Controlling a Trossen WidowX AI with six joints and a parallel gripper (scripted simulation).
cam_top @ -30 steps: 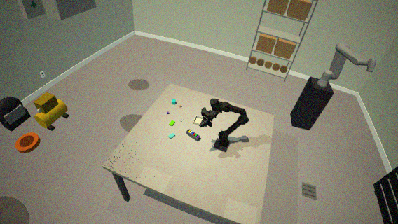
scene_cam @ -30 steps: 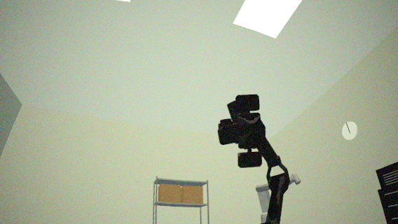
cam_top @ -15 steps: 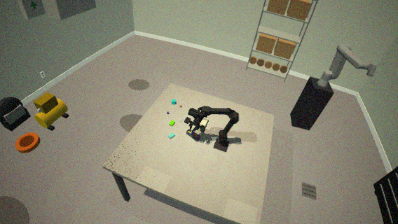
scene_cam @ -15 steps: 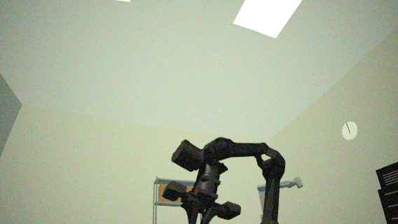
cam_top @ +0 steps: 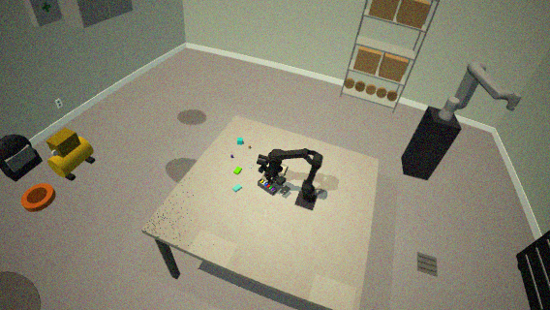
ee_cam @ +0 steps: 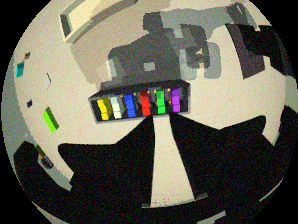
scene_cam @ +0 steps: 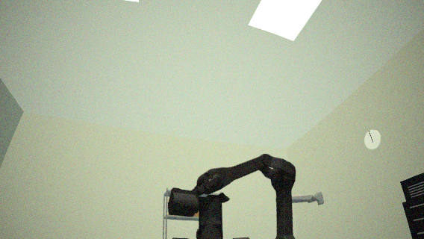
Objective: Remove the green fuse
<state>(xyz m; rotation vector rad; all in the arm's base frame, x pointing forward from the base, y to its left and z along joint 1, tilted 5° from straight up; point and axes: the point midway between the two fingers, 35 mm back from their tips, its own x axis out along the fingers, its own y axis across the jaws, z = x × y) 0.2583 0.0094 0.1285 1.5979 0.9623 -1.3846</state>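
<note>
The fuse block (cam_top: pixel 261 187) (ee_cam: pixel 145 86) is a dark box holding a row of upright fuses: yellow, white, blue, red, green, purple. The green fuse (ee_cam: pixel 160 101) sits in its slot between the red fuse (ee_cam: pixel 145 103) and the purple fuse (ee_cam: pixel 176 100). My gripper (ee_cam: pixel 161 118) is slightly open and empty, pointing down. In the wrist view its tips appear just below the green fuse, with a narrow gap between them; their height above the block cannot be told. The tray (ee_cam: pixel 63 29) lies beyond the block at the upper left, partly cut off. In the top view the hand mostly hides it.
A lime block (cam_top: pixel 237 170) (ee_cam: pixel 50 120), a turquoise block (cam_top: pixel 237 188), a teal cube (cam_top: pixel 240 140) (ee_cam: pixel 20 69) and small bits lie on the table on the side away from the arm's base (cam_top: pixel 306 200). The exterior view shows only the upper arm (scene_cam: pixel 239 169), not the table.
</note>
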